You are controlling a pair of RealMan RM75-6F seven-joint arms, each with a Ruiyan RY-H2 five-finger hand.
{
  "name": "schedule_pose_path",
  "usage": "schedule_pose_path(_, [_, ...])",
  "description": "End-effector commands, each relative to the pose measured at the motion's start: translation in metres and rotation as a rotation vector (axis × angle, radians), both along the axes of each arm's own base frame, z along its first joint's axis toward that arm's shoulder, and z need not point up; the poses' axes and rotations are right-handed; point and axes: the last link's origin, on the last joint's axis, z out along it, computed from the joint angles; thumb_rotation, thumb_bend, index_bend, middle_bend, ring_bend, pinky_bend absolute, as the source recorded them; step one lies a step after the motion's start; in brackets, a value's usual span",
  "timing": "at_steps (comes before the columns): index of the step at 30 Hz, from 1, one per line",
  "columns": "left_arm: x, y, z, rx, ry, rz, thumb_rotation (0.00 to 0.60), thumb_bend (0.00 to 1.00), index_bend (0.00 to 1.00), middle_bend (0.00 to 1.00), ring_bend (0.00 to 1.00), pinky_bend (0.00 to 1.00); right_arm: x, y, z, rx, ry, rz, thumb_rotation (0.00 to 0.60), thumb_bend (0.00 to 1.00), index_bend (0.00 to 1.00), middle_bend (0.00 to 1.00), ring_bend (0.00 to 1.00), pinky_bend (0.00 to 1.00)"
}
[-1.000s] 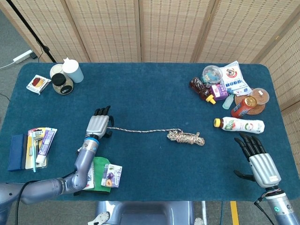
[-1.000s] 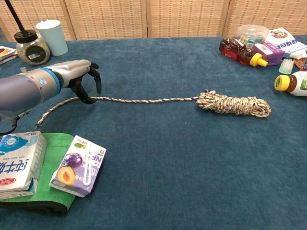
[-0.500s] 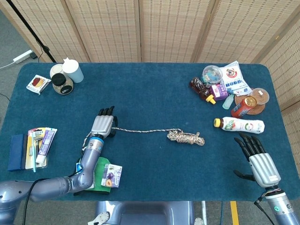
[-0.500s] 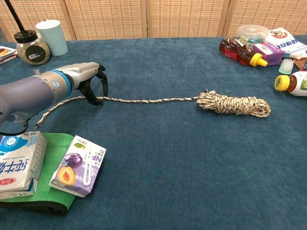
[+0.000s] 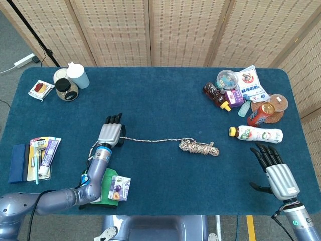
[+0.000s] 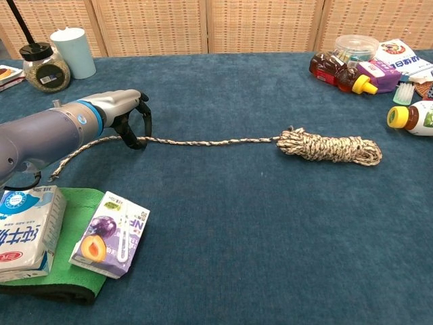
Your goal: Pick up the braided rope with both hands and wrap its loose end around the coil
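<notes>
The braided rope lies on the blue table with its coil right of centre. Its loose strand runs straight left, and the free end trails toward the front left. My left hand is over the strand, palm down. Its fingers curl down and pinch the rope against the cloth, far from the coil. My right hand hovers at the table's front right with fingers spread and nothing in it. The chest view does not show it.
A juice box and milk carton lie on a green cloth just in front of the left hand. A lying bottle and several snacks and bottles crowd the right rear. A jar and cup stand rear left.
The left hand has slid a little right along the strand, and its fingers have stayed curled around the rope. The right hand has barely moved.
</notes>
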Motion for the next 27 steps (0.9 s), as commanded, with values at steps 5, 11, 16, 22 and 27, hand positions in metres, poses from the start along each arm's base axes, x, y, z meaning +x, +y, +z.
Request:
schedule_pose_path(5, [-0.0005,0.0004,-0.0009,0.001,0.006,0.002,0.6,0.36,0.53,0.0,0.0,0.0,0.0003,0.0003,-0.0003,0.004,-0.001,0.0,0.6,0.0,0.0,0.0,0.0,0.0])
schedule_pose_path(11, [0.0002,0.0001,-0.002,-0.001,0.008,-0.001,0.6,0.39,0.54,0.0,0.0,0.0,0.0002,0.0003,-0.0002,0.006,-0.003,0.0,0.6,0.0,0.0,0.0,0.0,0.0])
schedule_pose_path(16, [0.0,-0.0001,-0.0026,-0.001,0.01,-0.001,0.6,0.4,0.54,0.0,0.0,0.0,0.0,0.0002,0.0002,0.006,-0.004,-0.001,0.6,0.0,0.0,0.0,0.0,0.0])
schedule_pose_path(22, [0.0,0.0002,0.0,0.002,-0.001,-0.001,0.6,0.4,0.55,0.0,0.0,0.0,-0.0001,0.0003,-0.0001,0.008,-0.003,-0.001,0.6,0.0,0.0,0.0,0.0,0.0])
schedule_pose_path(27, [0.0,0.0009,0.0065,0.012,-0.016,-0.006,0.6,0.4,0.55,0.0,0.0,0.0,-0.0003,0.0002,-0.0005,0.009,-0.001,-0.002,0.6,0.0,0.0,0.0,0.0,0.0])
